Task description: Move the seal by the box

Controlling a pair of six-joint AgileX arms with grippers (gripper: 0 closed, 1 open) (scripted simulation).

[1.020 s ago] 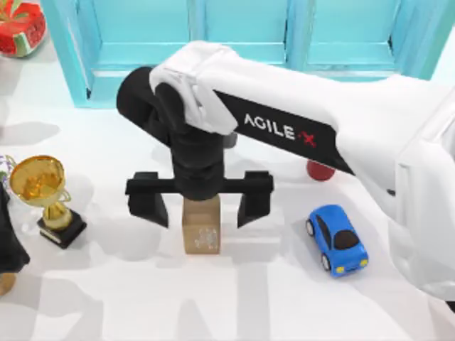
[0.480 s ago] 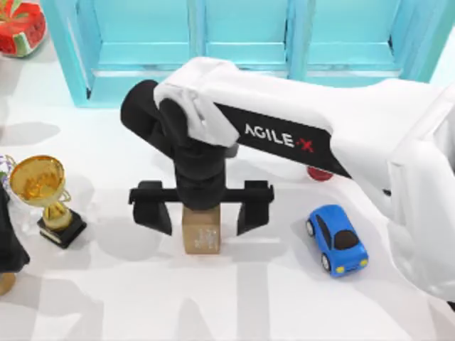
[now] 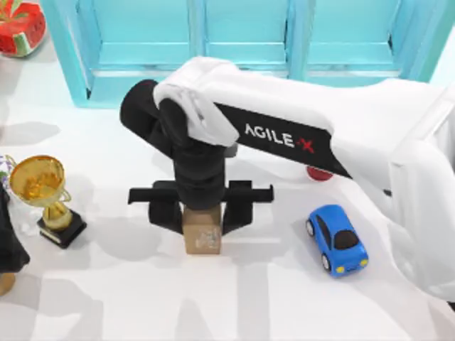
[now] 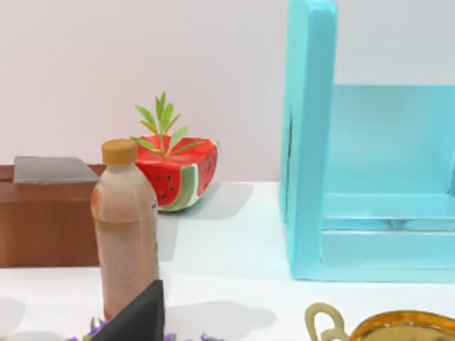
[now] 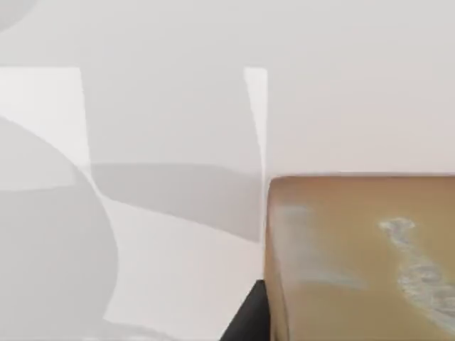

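The seal (image 3: pixel 202 238), a small tan-brown block with a pale speckled mark on top, lies on the white table near the middle. My right gripper (image 3: pixel 202 214) points straight down over its far end. Its black fingers (image 3: pixel 168 212) press against the block's two sides, so it is shut on the seal. In the right wrist view the seal (image 5: pixel 362 256) is close up, with a black fingertip (image 5: pixel 245 320) against its edge. My left arm (image 3: pixel 7 241) stays parked at the table's left edge, and a tip of its gripper (image 4: pixel 135 316) shows. The box is out of view.
A blue toy car (image 3: pixel 336 239) sits right of the seal and a red object (image 3: pixel 320 172) behind the car. A gold trophy (image 3: pixel 43 188) stands at the left. A teal cabinet (image 3: pixel 242 50) lines the back. A watermelon planter (image 4: pixel 174 174), a bottle (image 4: pixel 124 227) and a brown block (image 4: pixel 43 220) stand far left.
The right gripper's fingers have drawn in from wide apart until they meet the seal's sides. The seal has stayed in place.
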